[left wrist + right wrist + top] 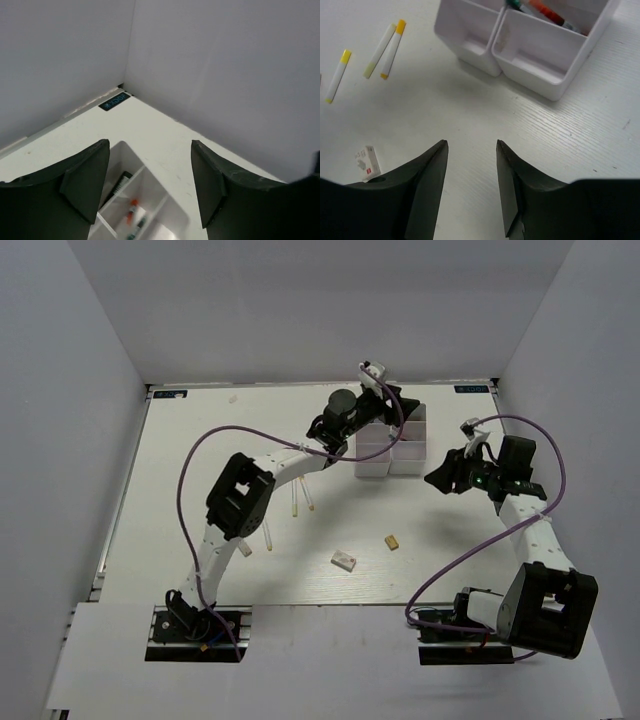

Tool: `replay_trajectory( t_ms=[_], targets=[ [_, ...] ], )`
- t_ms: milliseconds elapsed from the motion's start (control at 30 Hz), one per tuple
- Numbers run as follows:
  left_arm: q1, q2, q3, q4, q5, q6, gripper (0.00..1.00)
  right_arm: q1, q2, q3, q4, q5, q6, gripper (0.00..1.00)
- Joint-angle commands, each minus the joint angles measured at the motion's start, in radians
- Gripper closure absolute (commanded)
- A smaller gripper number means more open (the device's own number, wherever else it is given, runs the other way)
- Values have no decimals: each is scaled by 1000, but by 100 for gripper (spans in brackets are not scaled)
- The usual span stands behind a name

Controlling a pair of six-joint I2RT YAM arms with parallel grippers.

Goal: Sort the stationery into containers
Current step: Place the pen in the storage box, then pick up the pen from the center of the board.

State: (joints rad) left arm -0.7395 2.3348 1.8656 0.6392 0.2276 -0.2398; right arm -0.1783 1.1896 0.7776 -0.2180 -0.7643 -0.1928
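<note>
The containers (372,468), joined white open-top bins, stand at the back middle of the table. My left gripper (392,405) hangs open and empty over their far end; in the left wrist view its jaws (150,145) frame bins (170,202) holding a red-tipped marker (131,210) and a black item (119,184). My right gripper (437,478) hovers open and empty just right of the bins, above bare table (471,143). The bins (492,47) lie ahead of it, markers (547,12) in one. Thin yellow-capped pens (392,47) (297,502) lie loose on the table.
A white eraser (344,560) (366,161) and a tan eraser (392,542) lie near the table's front middle. More pens (268,536) rest beside the left arm's forearm. Grey walls close in the table on three sides.
</note>
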Motion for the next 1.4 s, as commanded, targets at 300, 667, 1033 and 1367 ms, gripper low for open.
replay_trajectory(
  t_ms=[300,667,1033,1367],
  targets=[
    [34,-942,-626,-628,-428,-139,0,400,163,234,-156,48,-171,54],
    [43,-1446,-1023,-1199,-591,-688,0,784,648,790,-274,447,36,47],
    [34,-1638,-1108,-1460,-625,-863,0,922,910,940,-327,683,239,51],
    [34,-1594,-1099,-1471,-603,-863,0,971,996,991,-291,712,265,51]
  ],
)
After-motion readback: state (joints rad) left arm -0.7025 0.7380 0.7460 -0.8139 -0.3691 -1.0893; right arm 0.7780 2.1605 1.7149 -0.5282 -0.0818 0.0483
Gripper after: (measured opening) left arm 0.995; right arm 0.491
